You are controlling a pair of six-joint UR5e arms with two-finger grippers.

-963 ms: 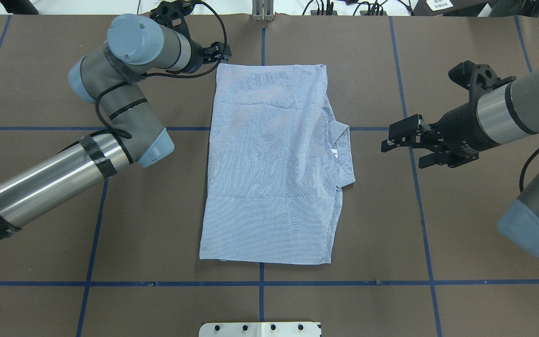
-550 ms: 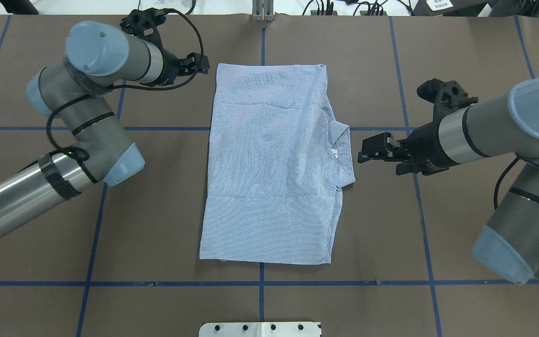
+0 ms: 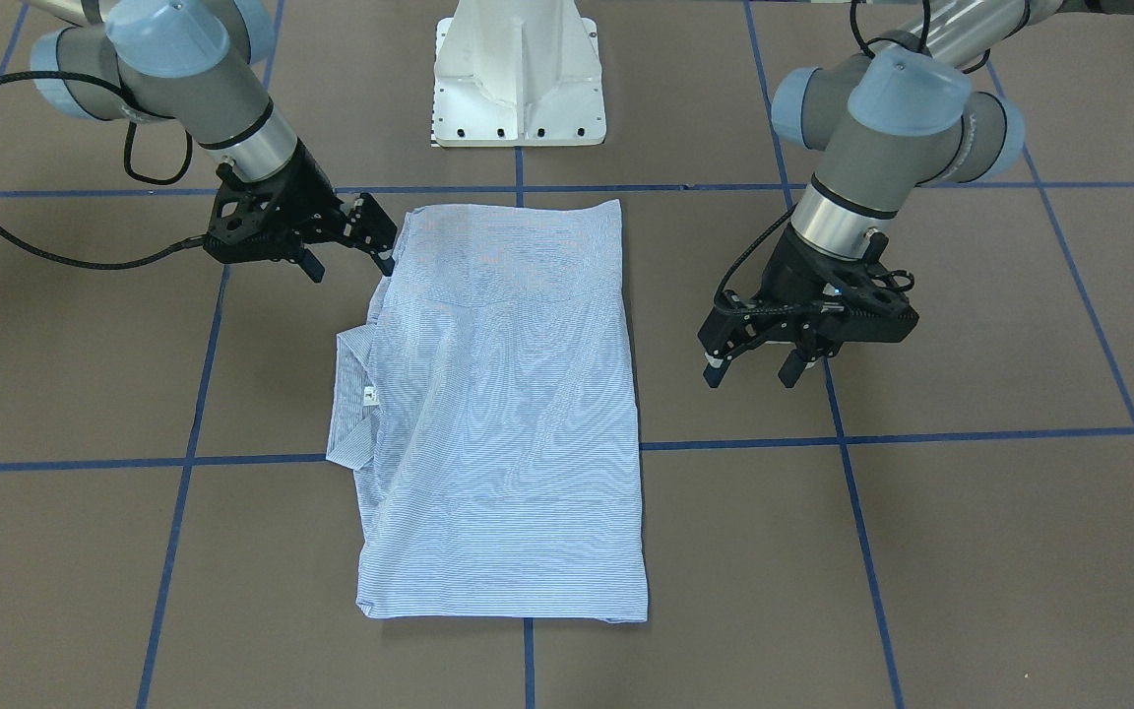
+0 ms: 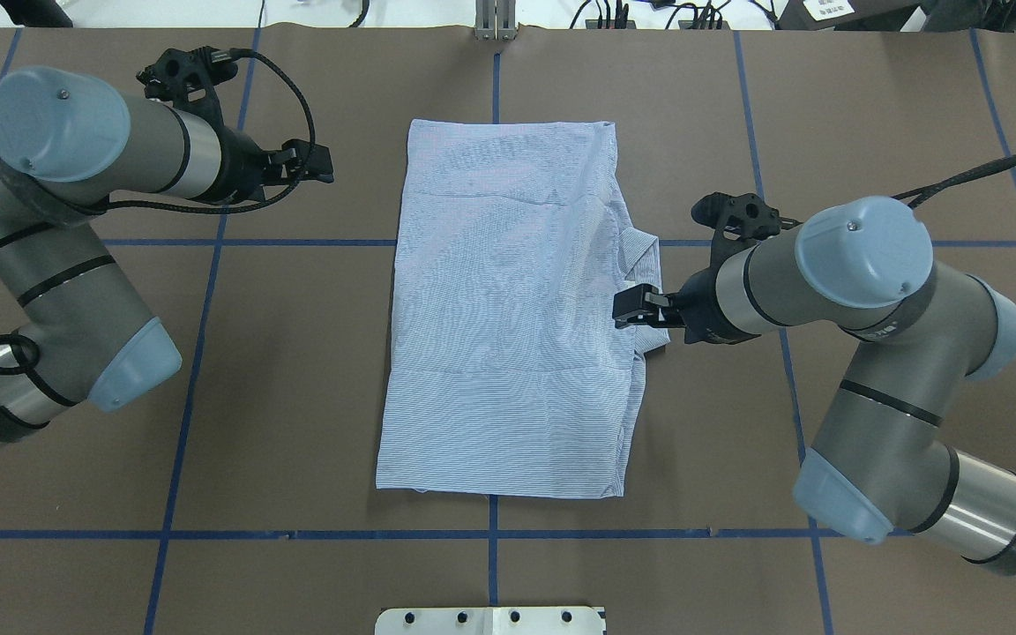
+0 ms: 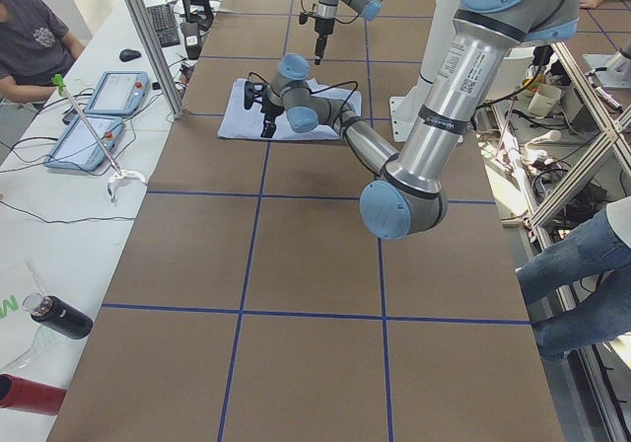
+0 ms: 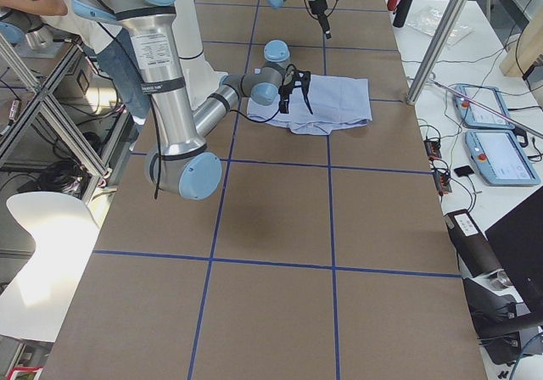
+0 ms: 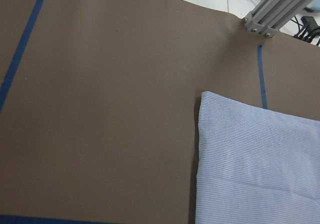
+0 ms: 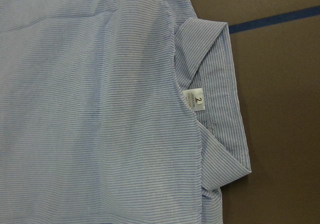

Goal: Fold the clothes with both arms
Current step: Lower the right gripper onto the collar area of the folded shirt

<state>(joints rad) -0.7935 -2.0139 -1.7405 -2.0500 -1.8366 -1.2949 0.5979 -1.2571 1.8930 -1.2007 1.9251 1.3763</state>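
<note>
On my feed the striped shirt (image 4: 508, 335) lies folded flat in the middle of the bench (image 4: 296, 397), collar (image 4: 645, 265) poking out its right side, my right end effector (image 4: 630, 310) hangs over that collar with jaws spread, and the left end effector (image 3: 750, 375) is released too, off the shirt's far-left corner.

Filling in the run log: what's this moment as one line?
shirt: folded, flat on table | left gripper: open, empty, clear of shirt | right gripper: open, above collar, not gripping
</note>
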